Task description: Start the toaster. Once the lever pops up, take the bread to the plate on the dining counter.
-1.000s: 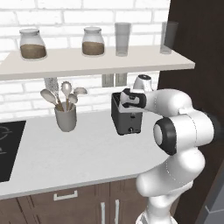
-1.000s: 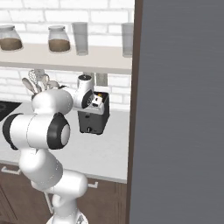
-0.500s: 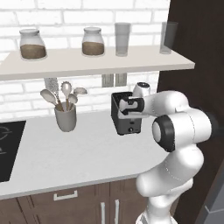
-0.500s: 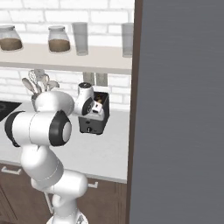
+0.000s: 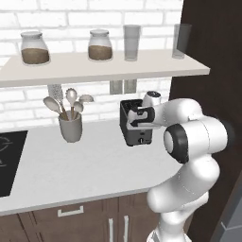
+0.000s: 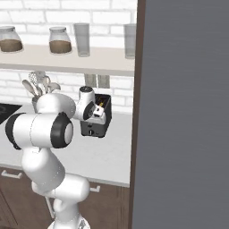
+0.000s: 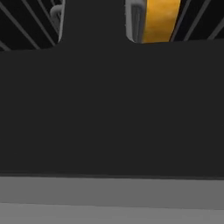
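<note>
The toaster (image 5: 136, 126) stands at the back of the grey worktop (image 5: 90, 165), under the wall shelf (image 5: 101, 67), which limits the room above its slots. To its right a tall dark panel (image 6: 183, 112) closes off that side. To its left the worktop is open as far as the utensil holder (image 5: 70, 126), and the front strip is free.

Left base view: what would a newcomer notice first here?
The white arm's end effector pressed against the dark toaster at the back of the grey worktop. Next, the jars and glasses on the shelf above. The hand view shows golden bread inside a slot.
</note>
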Robot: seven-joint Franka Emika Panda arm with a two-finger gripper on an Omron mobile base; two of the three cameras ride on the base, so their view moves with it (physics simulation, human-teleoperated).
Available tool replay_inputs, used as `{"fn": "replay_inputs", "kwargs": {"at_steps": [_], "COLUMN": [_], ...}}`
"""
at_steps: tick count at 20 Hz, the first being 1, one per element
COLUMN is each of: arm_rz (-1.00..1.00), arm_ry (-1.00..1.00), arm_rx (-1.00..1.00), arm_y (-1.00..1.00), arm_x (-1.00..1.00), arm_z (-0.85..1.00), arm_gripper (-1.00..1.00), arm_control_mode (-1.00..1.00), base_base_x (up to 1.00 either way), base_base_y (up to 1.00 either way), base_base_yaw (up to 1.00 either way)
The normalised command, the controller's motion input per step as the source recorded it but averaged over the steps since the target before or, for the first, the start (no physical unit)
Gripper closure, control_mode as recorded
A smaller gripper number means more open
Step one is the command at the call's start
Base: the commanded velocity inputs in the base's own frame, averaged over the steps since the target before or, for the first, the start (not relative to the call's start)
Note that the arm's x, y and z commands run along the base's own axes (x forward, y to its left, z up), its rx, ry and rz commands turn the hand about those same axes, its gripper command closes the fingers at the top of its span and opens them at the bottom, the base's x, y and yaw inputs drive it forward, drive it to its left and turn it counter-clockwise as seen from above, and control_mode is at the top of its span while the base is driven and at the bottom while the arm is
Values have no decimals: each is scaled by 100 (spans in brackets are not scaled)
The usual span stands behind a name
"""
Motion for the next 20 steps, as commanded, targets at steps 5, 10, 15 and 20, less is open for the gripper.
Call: {"fn": "replay_inputs", "kwargs": {"at_steps": [5,10,15,20], "arm_rz": [0,0,0,0], "arm_ry": [-1,-17,-11,-10], "arm_rx": [0,-1,-4,-4], "arm_y": [23,0,-2,-20], "arm_x": [-7,-46,-62,-43], "arm_z": [-100,46,100,61], "arm_gripper": [100,100,100,100], "arm_control_mode": [-100,-100,-100,-100], "base_base_x": [0,0,0,0], "base_base_y": [0,0,0,0], "base_base_yaw": [0,0,0,0]}}
